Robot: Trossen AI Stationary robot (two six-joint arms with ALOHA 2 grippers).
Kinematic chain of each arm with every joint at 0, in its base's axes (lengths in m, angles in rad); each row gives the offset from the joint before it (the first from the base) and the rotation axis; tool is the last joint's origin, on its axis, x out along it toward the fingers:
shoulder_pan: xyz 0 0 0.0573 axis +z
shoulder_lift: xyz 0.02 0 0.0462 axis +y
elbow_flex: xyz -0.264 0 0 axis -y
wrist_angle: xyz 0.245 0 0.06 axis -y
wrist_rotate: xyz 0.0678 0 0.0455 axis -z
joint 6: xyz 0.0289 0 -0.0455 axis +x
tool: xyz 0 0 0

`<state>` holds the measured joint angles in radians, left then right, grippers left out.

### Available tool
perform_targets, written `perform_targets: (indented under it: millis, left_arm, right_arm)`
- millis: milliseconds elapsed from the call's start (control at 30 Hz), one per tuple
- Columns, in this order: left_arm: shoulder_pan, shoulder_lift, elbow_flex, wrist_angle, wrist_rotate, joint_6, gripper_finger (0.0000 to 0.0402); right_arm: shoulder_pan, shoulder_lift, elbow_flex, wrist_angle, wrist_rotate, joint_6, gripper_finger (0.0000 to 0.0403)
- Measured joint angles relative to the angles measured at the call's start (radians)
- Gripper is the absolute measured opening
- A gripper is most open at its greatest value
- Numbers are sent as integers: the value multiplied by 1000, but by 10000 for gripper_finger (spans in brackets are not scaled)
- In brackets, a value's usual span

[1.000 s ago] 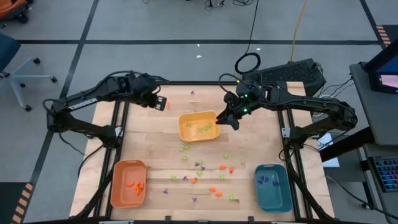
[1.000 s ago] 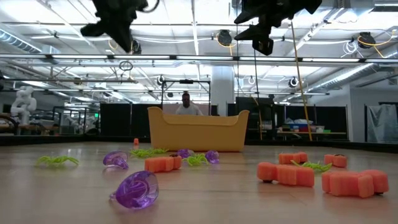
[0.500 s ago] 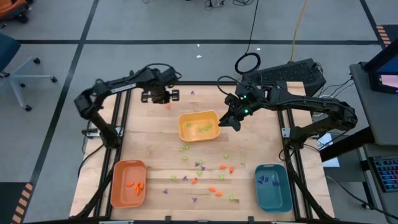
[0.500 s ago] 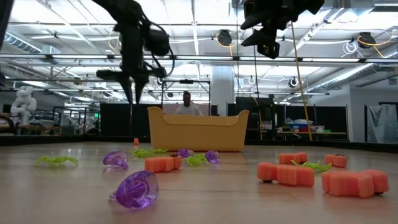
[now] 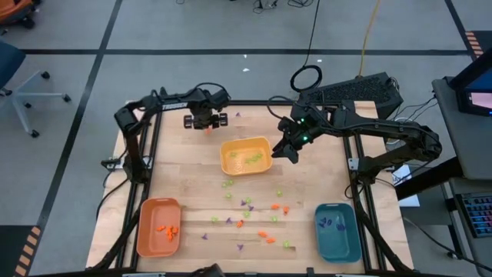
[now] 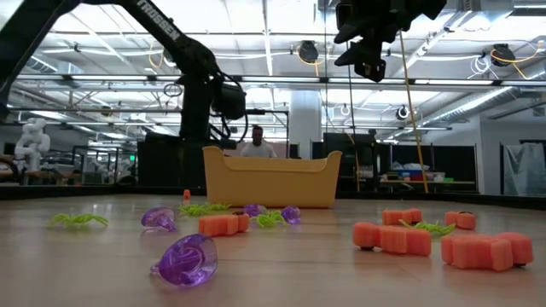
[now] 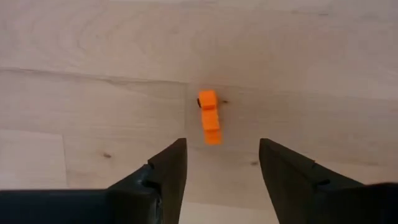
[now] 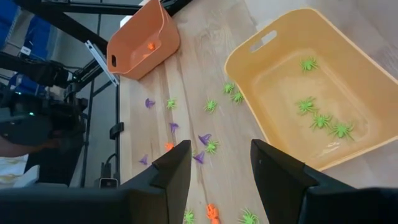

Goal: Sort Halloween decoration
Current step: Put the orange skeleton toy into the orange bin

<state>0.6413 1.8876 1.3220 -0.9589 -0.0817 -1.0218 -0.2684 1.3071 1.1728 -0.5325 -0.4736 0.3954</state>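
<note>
Your loose orange, green and purple pieces (image 5: 254,215) lie scattered in the lower middle of the high view, between the orange tray (image 5: 158,226) at lower left and the teal tray (image 5: 337,231) at lower right. One orange piece (image 7: 209,117) lies alone near the table's upper edge; your left gripper (image 7: 222,165) hangs right over it, fingers spread, not touching. Green spiders (image 8: 320,118) sit in the yellow tray (image 5: 246,156) at centre. Your right gripper (image 5: 287,148) hovers beside that tray's upper right corner, fingers apart, holding nothing.
</note>
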Motion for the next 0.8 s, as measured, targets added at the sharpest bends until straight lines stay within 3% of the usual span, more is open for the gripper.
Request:
perform_targets:
  millis: [267, 633, 800]
  left_arm:
    - [0, 34, 0, 22, -15, -47, 186]
    - [2, 52, -6, 29, -75, -89, 106]
    - [-2, 76, -7, 30, -55, -99, 95]
  right_arm:
    - [0, 0, 0, -32, 0, -15, 155]
    - [0, 0, 0, -38, 0, -19, 155]
    - [0, 0, 0, -44, -2, -17, 155]
